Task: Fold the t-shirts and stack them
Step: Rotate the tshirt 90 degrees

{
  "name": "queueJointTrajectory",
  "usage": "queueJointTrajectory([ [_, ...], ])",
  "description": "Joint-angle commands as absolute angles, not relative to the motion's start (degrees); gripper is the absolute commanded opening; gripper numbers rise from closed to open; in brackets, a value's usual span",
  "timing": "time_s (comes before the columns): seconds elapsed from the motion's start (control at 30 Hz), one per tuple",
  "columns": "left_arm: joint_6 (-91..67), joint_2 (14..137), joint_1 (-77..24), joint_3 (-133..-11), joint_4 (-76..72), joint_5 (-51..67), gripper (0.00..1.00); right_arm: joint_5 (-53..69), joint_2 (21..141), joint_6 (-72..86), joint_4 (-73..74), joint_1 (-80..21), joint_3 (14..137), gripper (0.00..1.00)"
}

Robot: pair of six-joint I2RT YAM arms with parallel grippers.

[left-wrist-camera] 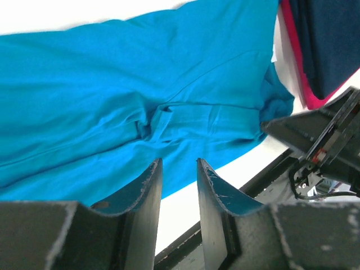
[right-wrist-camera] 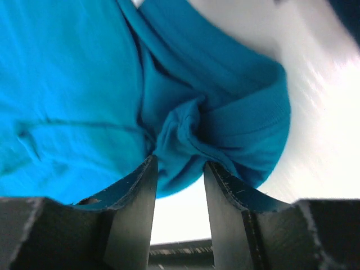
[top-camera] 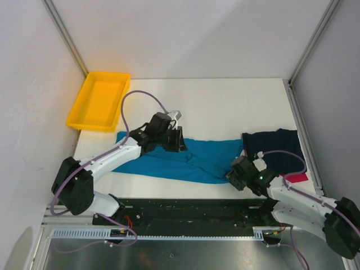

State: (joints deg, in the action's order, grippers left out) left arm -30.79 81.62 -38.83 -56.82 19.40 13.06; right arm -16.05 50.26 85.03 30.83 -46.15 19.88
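A teal-blue t-shirt (top-camera: 169, 160) lies stretched across the table's near middle, creased at its centre (left-wrist-camera: 152, 121). My left gripper (top-camera: 179, 140) hovers over its far edge, jaws a little apart with nothing between them (left-wrist-camera: 178, 166). My right gripper (top-camera: 235, 175) is at the shirt's near right corner, closing on a bunched fold of teal cloth (right-wrist-camera: 180, 140), its tips (right-wrist-camera: 178, 166) still apart. A dark navy t-shirt (top-camera: 275, 146) lies at the right on top of a red-pink t-shirt (top-camera: 298, 178). Both also show in the left wrist view, navy (left-wrist-camera: 329, 39) and red-pink (left-wrist-camera: 298, 73).
A yellow plastic tray (top-camera: 85, 107) sits at the far left, overhanging the table's corner. Grey walls and metal frame posts (top-camera: 301, 118) enclose the table. The black base rail (top-camera: 191, 211) runs along the near edge. The right arm's black head (left-wrist-camera: 315, 132) shows in the left wrist view.
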Motion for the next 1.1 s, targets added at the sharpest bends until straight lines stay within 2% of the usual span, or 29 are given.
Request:
queueJointTrajectory([
  [0.0, -28.76, 78.07, -36.9, -54.25, 20.18, 11.59, 0.36, -14.92, 58.55, 74.96, 21.75, -36.81, 21.27, 0.43],
  [0.23, -28.3, 76.98, -35.34, -50.14, 20.72, 10.61, 0.35, -8.82, 79.23, 59.97, 10.83, -23.51, 34.83, 0.41],
  [0.4, -27.93, 78.23, -35.21, -49.2, 21.02, 9.97, 0.35, -3.73, 97.77, 50.79, 9.03, -17.7, 53.05, 0.41],
  [0.57, -27.07, 81.0, -34.38, -50.27, 22.11, 8.85, 0.35, 0.02, 118.57, 42.33, 13.58, -13.08, 79.39, 0.43],
  [0.73, -25.2, 85.19, -33.32, -53.89, 26.29, 4.89, 0.35, 0.02, 138.52, 34.14, 30.89, -11.29, 113.23, 0.48],
  [0.8, -24.25, 86.97, -33.18, -55.35, 28.06, 2.54, 0.35, 0.42, 143.04, 32.05, 37.04, -11.15, 122.44, 0.52],
  [0.87, -23.71, 88.17, -33.12, -56.22, 29.47, 0.79, 0.35, 0.81, 143.73, 30.8, 38.64, -11.14, 125.07, 0.55],
  [1.07, -23.5, 89.62, -33.12, -56.62, 30.96, -4.94, 0.35, 0.33, 136.99, 29.3, 36.99, -11.07, 118.96, 0.6],
])
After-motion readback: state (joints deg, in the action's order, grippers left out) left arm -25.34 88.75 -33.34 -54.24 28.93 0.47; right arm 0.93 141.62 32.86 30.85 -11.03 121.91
